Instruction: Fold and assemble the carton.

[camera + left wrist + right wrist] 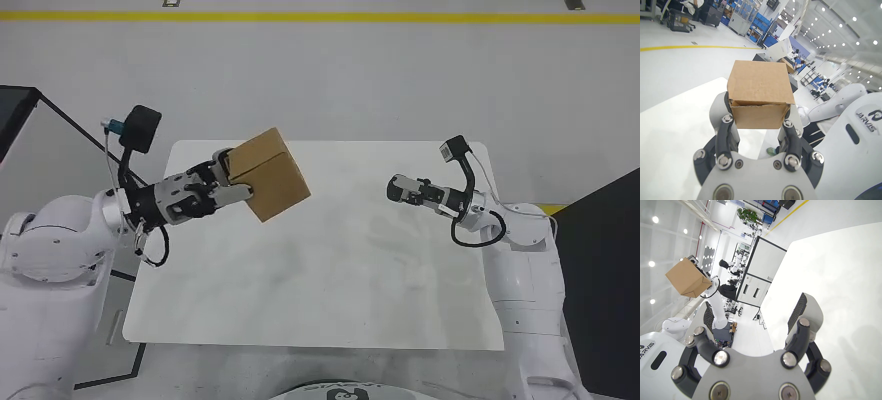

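The left claw point(758, 106) pinched the carton point(759, 87) across its near end and held it tilted above the far left part of the worktop point(320, 300), probably so the other arm could reach its faces. The right claw point(755, 303) hung spread and held nothing over the worktop's right side, well apart from the carton, likely placed to press a flap. The carton looked folded into a box with a thin gap at the near seam, so whether anything lay inside could not be told

White arms point(60, 238) bear black cables point(470, 241) and silver-screwed jaws.
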Controlling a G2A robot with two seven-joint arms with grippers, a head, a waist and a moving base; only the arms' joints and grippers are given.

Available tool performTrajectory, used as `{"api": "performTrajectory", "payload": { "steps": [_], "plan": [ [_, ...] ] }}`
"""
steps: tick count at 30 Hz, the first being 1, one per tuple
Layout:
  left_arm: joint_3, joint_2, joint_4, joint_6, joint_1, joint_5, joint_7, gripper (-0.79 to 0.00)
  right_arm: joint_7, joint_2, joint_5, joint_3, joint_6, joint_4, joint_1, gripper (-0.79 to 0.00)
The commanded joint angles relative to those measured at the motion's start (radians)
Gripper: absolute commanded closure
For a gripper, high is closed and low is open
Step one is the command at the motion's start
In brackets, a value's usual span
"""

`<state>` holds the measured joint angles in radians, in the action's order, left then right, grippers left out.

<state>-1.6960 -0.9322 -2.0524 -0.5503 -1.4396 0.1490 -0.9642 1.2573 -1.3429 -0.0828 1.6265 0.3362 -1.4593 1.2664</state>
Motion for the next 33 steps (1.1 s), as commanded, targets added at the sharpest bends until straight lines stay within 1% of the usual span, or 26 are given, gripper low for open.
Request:
{"api": "performTrajectory", "payload": {
  "steps": [1,3,4,7,16,17,19,22,23,24,28,33],
  "plan": [
    [-0.01,0.001,0.006,-0.099,-0.004,-0.014,0.005,0.0,0.0,0.0,0.0,0.0,0.0,0.0,0.0,-0.785],
    [-0.022,0.003,0.014,-0.171,-0.004,-0.056,0.0,0.0,0.0,0.0,0.0,0.0,0.0,0.0,0.0,-0.785],
    [-0.021,0.003,0.02,-0.193,-0.008,-0.064,0.006,0.0,0.0,0.0,0.0,0.0,0.0,0.0,0.0,-0.785],
    [-0.035,0.001,0.02,-0.195,0.001,-0.149,0.055,0.0,0.0,0.0,0.0,0.0,0.0,0.0,0.0,-0.785],
    [-0.033,0.001,0.017,-0.196,-0.001,-0.155,0.062,0.0,0.0,0.0,0.0,0.0,0.0,0.0,0.0,-0.785],
    [-0.034,0.0,0.015,-0.213,-0.002,-0.168,0.083,0.0,0.0,0.0,0.0,0.0,0.0,0.0,0.0,-0.785],
    [-0.052,0.0,0.013,-0.313,0.003,-0.267,0.105,0.0,0.0,0.0,0.0,0.0,0.0,0.0,0.0,-0.785],
    [-0.073,-0.007,0.021,-0.445,0.007,-0.399,0.207,0.0,0.0,0.0,0.0,0.0,0.0,0.0,0.0,-0.785],
    [-0.079,-0.01,0.018,-0.462,0.011,-0.445,0.244,0.0,0.0,0.0,0.0,0.0,0.0,0.0,0.0,-0.785],
    [-0.076,-0.011,-0.007,-0.462,0.016,-0.507,0.263,0.0,0.0,0.0,0.0,0.0,0.0,0.0,0.0,-0.785],
    [-0.057,-0.013,-0.048,-0.462,0.022,-0.729,0.396,0.0,0.0,0.0,0.0,0.0,0.0,0.0,0.0,-0.785],
    [-0.013,-0.002,-0.042,-0.462,0.017,-0.957,0.622,0.0,0.0,0.0,0.0,0.0,0.0,0.0,0.0,-0.785]
  ]
}}
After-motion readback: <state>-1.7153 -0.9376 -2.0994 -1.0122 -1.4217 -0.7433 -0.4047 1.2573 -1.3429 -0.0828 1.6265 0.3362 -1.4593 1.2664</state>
